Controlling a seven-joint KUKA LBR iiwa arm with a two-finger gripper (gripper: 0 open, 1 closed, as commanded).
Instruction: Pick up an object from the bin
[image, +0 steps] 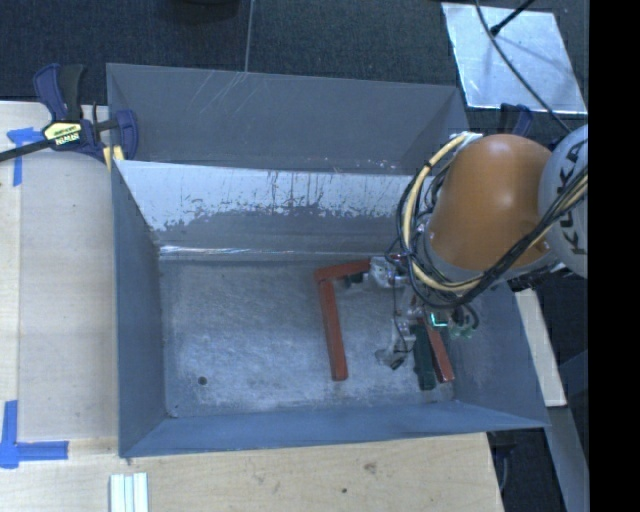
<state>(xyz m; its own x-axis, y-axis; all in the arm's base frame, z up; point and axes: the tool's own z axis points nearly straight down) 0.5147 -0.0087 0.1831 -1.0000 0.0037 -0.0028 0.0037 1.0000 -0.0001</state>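
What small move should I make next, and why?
Probably slide the gripper a little toward the middle of the bin, over the long leg of the red-brown L-shaped strip. The gripper hangs at the floor's right end in the view, between that strip and a short dark bar by the right wall. The strip lies on open floor, so it is likely easier to grasp.

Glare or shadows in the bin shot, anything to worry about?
Camera view: bright sheen along the bin's back wall, thin gleam at its foot; floor evenly lit; the L-shaped red-brown piece throws hardly any shadow; darker around the pincer, under the arm.
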